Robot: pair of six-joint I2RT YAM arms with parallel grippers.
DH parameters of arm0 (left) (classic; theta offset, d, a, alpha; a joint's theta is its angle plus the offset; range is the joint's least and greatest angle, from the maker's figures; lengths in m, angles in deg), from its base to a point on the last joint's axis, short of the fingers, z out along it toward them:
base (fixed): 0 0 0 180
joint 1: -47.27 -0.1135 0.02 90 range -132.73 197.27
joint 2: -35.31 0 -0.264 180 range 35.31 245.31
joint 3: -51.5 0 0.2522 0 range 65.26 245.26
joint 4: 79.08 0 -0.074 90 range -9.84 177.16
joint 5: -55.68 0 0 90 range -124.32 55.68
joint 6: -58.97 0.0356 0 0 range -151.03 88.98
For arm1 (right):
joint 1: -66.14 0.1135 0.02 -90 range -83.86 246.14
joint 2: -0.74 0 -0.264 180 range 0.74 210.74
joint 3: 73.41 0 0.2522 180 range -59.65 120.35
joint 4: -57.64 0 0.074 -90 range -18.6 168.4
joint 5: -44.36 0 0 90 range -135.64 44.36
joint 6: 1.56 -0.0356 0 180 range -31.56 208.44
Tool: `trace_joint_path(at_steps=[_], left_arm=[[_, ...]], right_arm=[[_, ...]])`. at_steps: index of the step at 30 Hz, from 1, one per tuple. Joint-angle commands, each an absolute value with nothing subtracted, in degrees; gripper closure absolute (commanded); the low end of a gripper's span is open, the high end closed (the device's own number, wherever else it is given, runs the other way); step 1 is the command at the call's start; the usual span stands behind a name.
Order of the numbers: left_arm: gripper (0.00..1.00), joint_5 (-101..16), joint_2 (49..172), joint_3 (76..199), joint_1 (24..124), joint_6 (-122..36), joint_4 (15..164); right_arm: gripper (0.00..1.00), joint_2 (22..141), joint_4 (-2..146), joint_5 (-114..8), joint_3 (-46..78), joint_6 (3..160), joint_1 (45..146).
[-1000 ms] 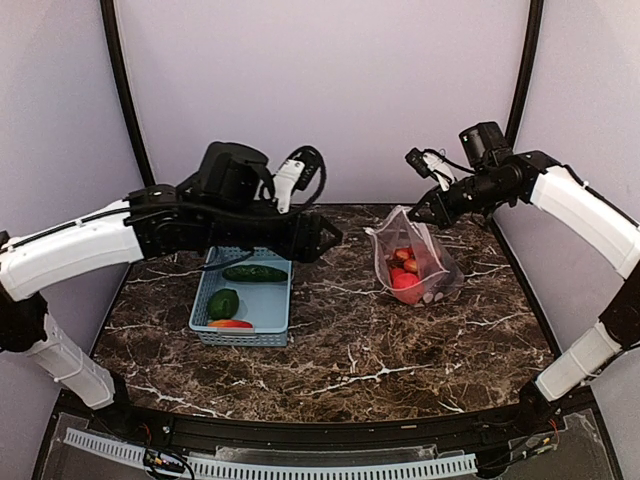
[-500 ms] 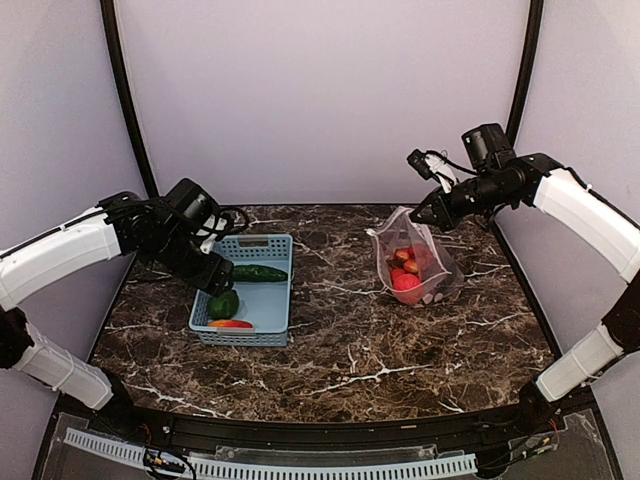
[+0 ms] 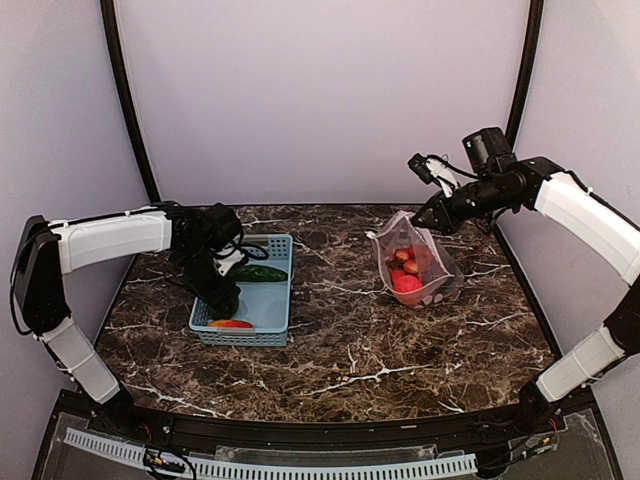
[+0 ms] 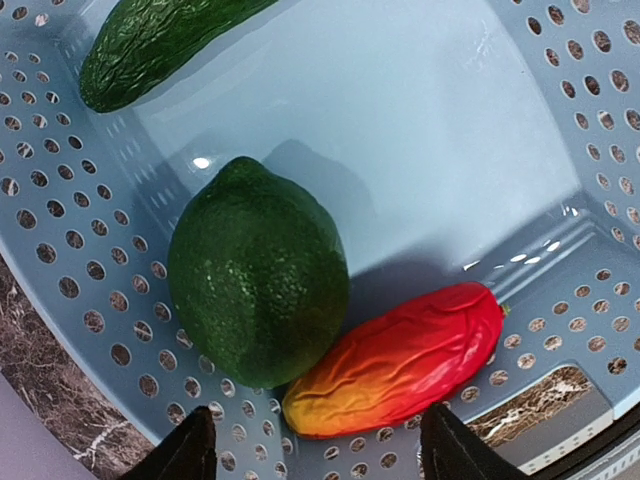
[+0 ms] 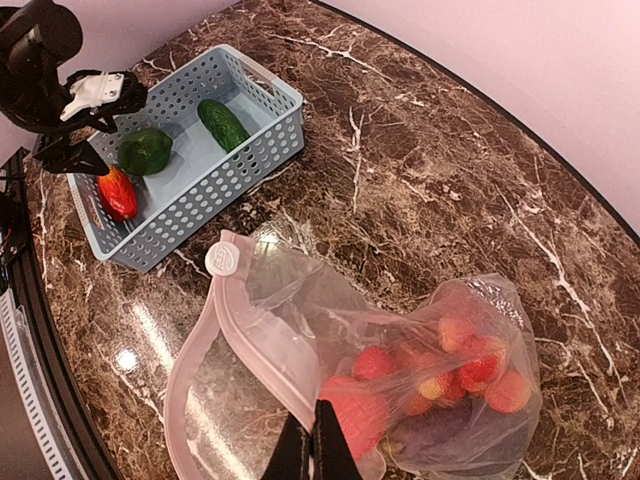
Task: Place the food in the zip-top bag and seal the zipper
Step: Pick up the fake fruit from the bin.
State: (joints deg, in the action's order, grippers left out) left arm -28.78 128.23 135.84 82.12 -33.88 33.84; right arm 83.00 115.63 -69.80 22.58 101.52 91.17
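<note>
The clear zip-top bag (image 3: 415, 262) stands open on the table, holding red and peach fruits (image 5: 470, 365) and a dark eggplant (image 5: 450, 440). My right gripper (image 5: 312, 445) is shut on the bag's mouth edge by the zipper strip (image 5: 255, 340) and holds it up. My left gripper (image 4: 315, 455) is open, low over the basket's near end, with its fingers above the orange-red pepper (image 4: 400, 360) and the green avocado (image 4: 258, 272). The cucumber (image 4: 150, 45) lies at the basket's far end.
The light blue slotted basket (image 3: 270, 241) sits left of centre on the dark marble table. The bag sits at the back right, with bare table between them. Curved walls stand close behind.
My left arm has swung back from the table's middle to the left and dropped low over the basket's near end. The right gripper and bag have not moved.
</note>
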Motion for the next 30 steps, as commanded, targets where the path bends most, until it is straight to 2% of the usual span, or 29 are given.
trace_joint_path(at_steps=[1, 13, 23, 24, 30], left_arm=[[0.30, -28.71, 130.18, 138.12, 81.30, -31.50, 34.41], [0.28, -22.04, 136.93, 140.09, 80.38, -31.70, 36.36], [0.30, -22.44, 139.89, 139.31, 79.63, -31.38, 38.86], [0.31, -22.21, 140.03, 139.28, 79.62, -31.42, 38.93], [0.51, -22.08, 138.36, 140.63, 79.67, -32.99, 38.64]], right_arm=[[1.00, 81.36, 114.47, -69.29, 21.41, 102.08, 91.23], [1.00, 81.55, 114.55, -69.57, 21.13, 102.08, 91.24], [1.00, 81.75, 114.55, -69.32, 20.78, 102.41, 91.26], [1.00, 81.87, 114.55, -69.35, 20.77, 102.35, 91.26], [1.00, 82.28, 114.82, -69.64, 21.29, 102.29, 91.27]])
